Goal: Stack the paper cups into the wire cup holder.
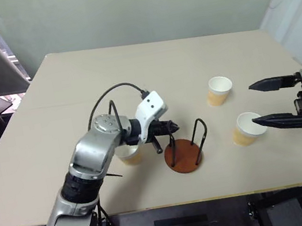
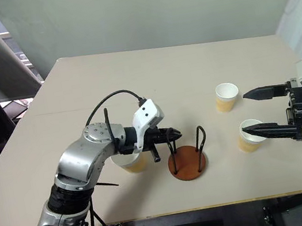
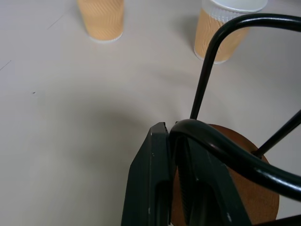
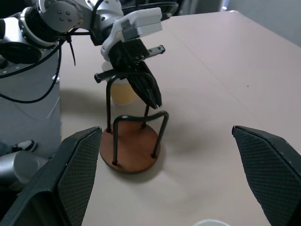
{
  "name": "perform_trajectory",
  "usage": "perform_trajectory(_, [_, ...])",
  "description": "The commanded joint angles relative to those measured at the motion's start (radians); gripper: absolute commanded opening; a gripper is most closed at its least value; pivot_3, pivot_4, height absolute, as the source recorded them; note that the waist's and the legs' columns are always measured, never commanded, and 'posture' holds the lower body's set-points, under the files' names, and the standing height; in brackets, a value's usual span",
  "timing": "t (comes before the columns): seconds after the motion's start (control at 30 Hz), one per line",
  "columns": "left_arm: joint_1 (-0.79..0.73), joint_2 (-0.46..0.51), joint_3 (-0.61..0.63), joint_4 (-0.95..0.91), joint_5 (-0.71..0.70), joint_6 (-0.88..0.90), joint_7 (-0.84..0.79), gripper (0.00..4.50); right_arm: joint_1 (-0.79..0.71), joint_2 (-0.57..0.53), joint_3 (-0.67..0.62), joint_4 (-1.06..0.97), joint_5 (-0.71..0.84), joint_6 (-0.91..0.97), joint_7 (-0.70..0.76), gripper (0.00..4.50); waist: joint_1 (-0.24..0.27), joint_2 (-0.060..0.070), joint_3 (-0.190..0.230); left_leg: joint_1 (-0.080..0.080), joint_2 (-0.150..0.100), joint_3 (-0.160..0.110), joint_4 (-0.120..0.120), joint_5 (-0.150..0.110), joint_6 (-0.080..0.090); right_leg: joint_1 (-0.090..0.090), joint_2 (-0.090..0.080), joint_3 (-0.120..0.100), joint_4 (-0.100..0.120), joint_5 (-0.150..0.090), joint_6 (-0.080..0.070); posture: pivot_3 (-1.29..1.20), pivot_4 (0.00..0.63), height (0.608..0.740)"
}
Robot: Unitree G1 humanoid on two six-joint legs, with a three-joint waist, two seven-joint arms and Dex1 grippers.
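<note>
The holder [image 1: 183, 153] stands upright on the table [image 1: 132, 75], its two loops rising from the disc base. The left claw [image 3: 175, 136], pinched shut on the top of one loop, has one cup [image 1: 129, 154] just behind it. The right claw [image 1: 258, 104] gapes wide and empty, two upright cups [image 1: 219, 90] [image 1: 247, 128] near its tips.

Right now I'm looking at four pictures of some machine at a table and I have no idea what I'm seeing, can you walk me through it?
It is a humanoid robot with two arms, each ending in a two-fingered black gripper. The two wide pictures come from cameras in its head, looking down at a beige table. The other two come from cameras on its wrists.

On the table stand three paper cups: one under the left arm, one farther back, one near the right gripper. Between them sits a wire cup holder, a brown disc with two black wire loops.

The left gripper is shut on the top of one wire loop. The right gripper is open and holds nothing.
</note>
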Motion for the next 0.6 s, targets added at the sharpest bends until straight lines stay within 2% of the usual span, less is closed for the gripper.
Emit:
perform_trajectory(0.03, [0.000, -0.015, -0.011, -0.029, -0.015, -0.015, 0.033, 0.04, -0.011, -0.006, -0.001, -0.023, 0.022, 0.000, 0.000, 4.50, 0.000, 0.000, 0.000, 0.000, 0.000, 0.000, 0.000, 0.000, 0.000, 0.000, 0.000, 0.000, 0.000, 0.000, 0.000, 0.00, 0.150, 0.740])
perform_trajectory(0.37, [0.030, 0.012, -0.085, -0.032, 0.011, -0.062, 0.065, 0.04, 0.000, -0.001, 0.004, -0.032, 0.015, -0.005, -0.019, 4.50, 0.000, 0.000, 0.000, 0.002, -0.001, 0.000, 0.000, 0.000, 0.000, 0.003, 0.000, 0.001, -0.001, 0.000, 0.000, 0.00, 0.150, 0.740])
perform_trajectory(0.47, [0.030, 0.020, -0.088, -0.041, 0.004, -0.057, 0.061, 0.85, 0.004, -0.001, 0.008, -0.037, 0.015, -0.005, -0.021, 4.50, 0.000, 0.000, 0.000, 0.002, -0.001, -0.001, 0.000, 0.000, 0.000, 0.004, 0.000, 0.001, -0.001, 0.000, 0.000, 0.00, 0.150, 0.740])
perform_trajectory(0.6, [0.026, 0.032, -0.092, -0.051, -0.003, -0.055, 0.057, 2.18, 0.011, 0.001, 0.016, -0.038, 0.011, -0.009, -0.017, 4.50, 0.000, 0.000, 0.000, 0.002, -0.001, -0.001, 0.000, 0.000, 0.000, 0.003, 0.000, 0.001, -0.001, 0.000, 0.000, 0.00, 0.150, 0.740])
